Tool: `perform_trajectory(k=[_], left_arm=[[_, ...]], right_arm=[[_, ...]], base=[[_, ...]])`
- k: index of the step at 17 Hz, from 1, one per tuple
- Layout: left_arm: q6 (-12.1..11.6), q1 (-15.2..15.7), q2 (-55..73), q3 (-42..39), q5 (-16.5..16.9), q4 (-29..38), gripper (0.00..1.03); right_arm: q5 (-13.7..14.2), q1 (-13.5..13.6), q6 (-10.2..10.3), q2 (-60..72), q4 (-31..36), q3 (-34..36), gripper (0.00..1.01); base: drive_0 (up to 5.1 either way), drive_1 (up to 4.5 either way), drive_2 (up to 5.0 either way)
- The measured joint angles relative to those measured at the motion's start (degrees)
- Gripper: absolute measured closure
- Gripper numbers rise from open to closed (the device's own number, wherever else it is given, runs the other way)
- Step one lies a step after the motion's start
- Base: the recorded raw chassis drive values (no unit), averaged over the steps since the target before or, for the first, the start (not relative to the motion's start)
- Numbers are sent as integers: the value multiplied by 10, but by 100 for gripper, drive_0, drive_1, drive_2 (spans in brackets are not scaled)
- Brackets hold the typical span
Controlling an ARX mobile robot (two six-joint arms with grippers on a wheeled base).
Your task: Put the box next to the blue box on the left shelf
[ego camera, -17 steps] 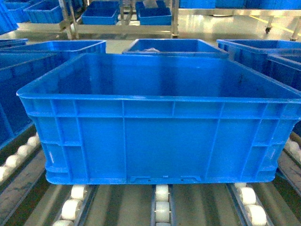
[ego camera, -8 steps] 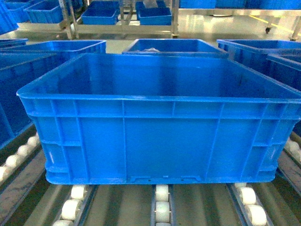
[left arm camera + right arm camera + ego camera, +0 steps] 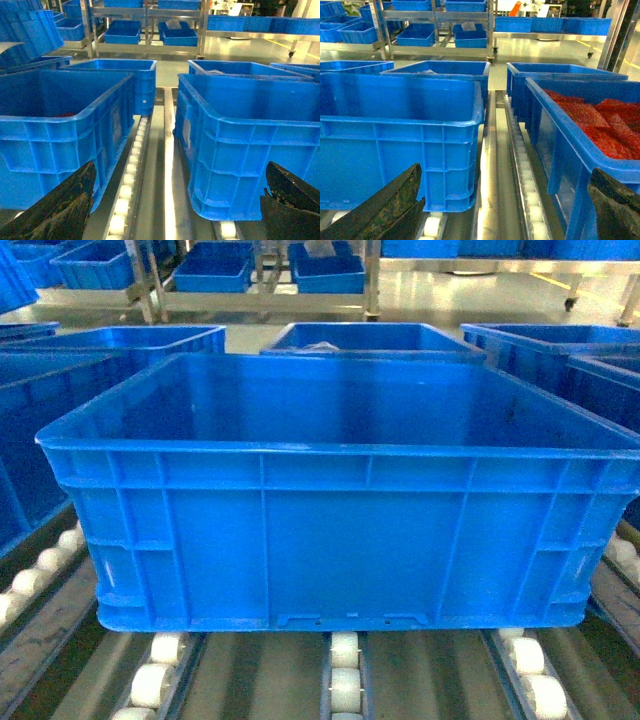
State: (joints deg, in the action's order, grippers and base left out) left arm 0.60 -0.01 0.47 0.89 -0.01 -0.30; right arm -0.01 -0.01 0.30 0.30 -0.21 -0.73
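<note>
One large blue box [image 3: 340, 530] fills the head view, open-topped and sitting flat on the white rollers [image 3: 344, 680] of the left shelf [image 3: 250, 670]; its floor looks bare. More blue crates stand behind it and at both sides, the left neighbour [image 3: 30, 440] just beside it. Neither gripper appears in this view.

From the left wrist camera, the box [image 3: 250, 145] stands on the right side of a metal rail [image 3: 167, 165], with a second blue crate [image 3: 60, 130] on the other side across a roller track [image 3: 130, 175]. The two are near each other but apart. The left gripper [image 3: 175, 210] shows two dark fingers [image 3: 65, 210] spread wide at the bottom corners, nothing between them.

From the right wrist camera, the box [image 3: 400, 140] sits to the left of the rail [image 3: 487, 170], and a crate of red material [image 3: 590, 145] stands to the right. The right gripper [image 3: 505, 210] also has its dark fingers [image 3: 385, 210] set far apart, holding nothing. Racks with further blue bins [image 3: 420, 35] line the back of the floor.
</note>
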Motion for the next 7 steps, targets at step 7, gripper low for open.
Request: perform_trajectory(k=[7], left_arm=[[0, 0, 0, 0, 0, 0, 5]], right_arm=[[0, 0, 0, 0, 0, 0, 3]], base=[[0, 0, 0]])
